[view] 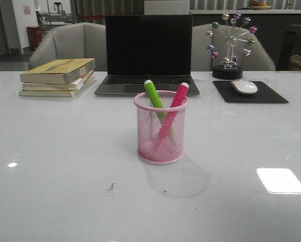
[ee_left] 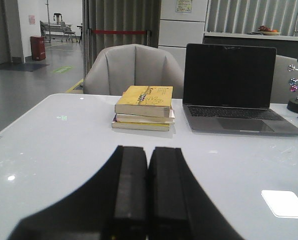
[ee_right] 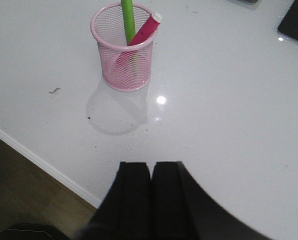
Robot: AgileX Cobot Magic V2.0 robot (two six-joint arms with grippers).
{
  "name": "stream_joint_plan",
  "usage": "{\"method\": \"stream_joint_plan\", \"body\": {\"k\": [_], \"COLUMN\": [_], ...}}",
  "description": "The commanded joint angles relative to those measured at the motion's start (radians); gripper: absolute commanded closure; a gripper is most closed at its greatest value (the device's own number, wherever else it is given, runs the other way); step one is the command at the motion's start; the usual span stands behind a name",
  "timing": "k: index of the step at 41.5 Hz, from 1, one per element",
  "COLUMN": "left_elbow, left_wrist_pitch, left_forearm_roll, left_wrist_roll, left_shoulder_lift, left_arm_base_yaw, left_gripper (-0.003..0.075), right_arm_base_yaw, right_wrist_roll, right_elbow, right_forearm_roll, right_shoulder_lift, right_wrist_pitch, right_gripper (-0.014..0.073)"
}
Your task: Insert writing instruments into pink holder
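Observation:
The pink holder point(view: 161, 128) stands upright mid-table; it also shows in the right wrist view as the same mesh cup point(ee_right: 122, 47). Inside it lean the lime green marker point(view: 154, 94) and the magenta pink marker point(view: 177, 97), crossing, pale ends up. The right wrist view shows the green marker point(ee_right: 128, 20) and the pink marker point(ee_right: 146, 30) in the cup. My right gripper point(ee_right: 151, 166) is shut and empty, well back from the cup near the table's front edge. My left gripper point(ee_left: 149, 150) is shut and empty, aimed at the books. Neither arm appears in the front view.
A stack of books point(view: 58, 76) lies at the back left, an open laptop point(view: 148, 53) behind the cup. A mouse point(view: 244, 86) on a black pad point(view: 249, 93) and a ferris-wheel ornament point(view: 230, 45) sit at the back right. Chairs stand beyond the table.

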Motion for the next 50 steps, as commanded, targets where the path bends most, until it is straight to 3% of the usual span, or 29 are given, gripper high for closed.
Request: {"method": "stream_joint_plan", "body": {"k": [1,21,26,35,42,50], "left_elbow": [0.006,0.006,0.006,0.006,0.006,0.006], "left_wrist_pitch": [-0.090,-0.090,-0.090,-0.090,-0.090,-0.090], "left_forearm_roll": [-0.009,-0.009,-0.009,-0.009,-0.009,-0.009], "left_wrist_roll": [-0.006,-0.006,-0.006,-0.006,-0.006,-0.006], "left_shoulder_lift": [-0.019,-0.019,-0.019,-0.019,-0.019,-0.019], "left_arm_base_yaw": [-0.010,-0.010,-0.010,-0.008,-0.008,-0.008], "left_gripper": [0.0629,0.0629,0.0629,0.0629,0.0629,0.0629], "right_arm_base_yaw": [-0.007,-0.009,-0.106,-0.364,-0.440,-0.484], "right_wrist_roll": [-0.010,-0.010,-0.019,-0.018,-0.018,-0.018], "right_elbow": [-0.027,-0.022,0.026,0.241,0.442,0.600], "right_forearm_roll": [-0.009,-0.009,-0.043,-0.043,-0.016,0.034], "right_shoulder_lift": [-0.003,-0.017,-0.088,-0.352,-0.530,-0.679], "right_wrist_pitch": [-0.068,-0.066,-0.129,-0.410,-0.597,-0.692], "right_gripper": [0.0538,0.0538,0.0538,0.0538,0.0538,0.0538]}}
